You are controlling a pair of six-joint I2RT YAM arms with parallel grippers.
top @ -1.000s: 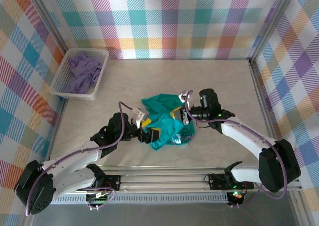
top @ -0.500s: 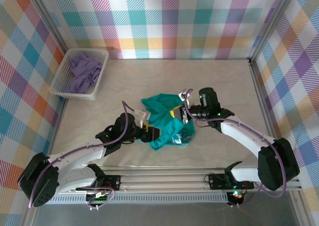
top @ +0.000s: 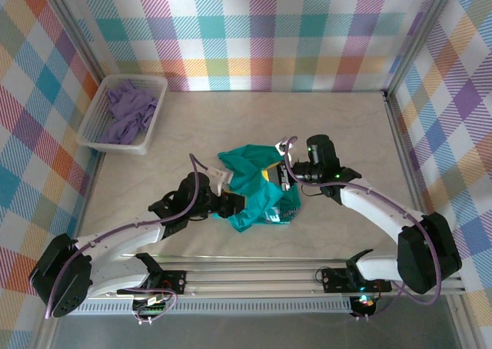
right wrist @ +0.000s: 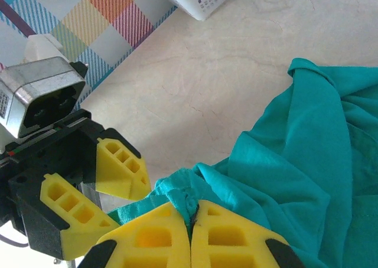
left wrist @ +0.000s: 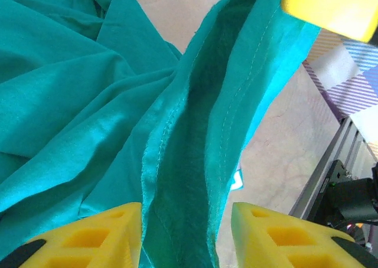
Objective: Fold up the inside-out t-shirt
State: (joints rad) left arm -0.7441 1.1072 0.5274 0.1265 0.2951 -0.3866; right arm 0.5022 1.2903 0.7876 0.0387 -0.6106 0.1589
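inside-out t-shirt: teal, crumpled in a heap near the middle of the table, lying between our two grippers. right gripper: fingers pressed together, pinching a bunched edge of the shirt on its right side. left gripper: fingers apart at the shirt's near left edge, with a stitched hem fold between them and a sliver of gap beside one finger. white basket: far left corner, well apart from the shirt; holds a lavender garment.
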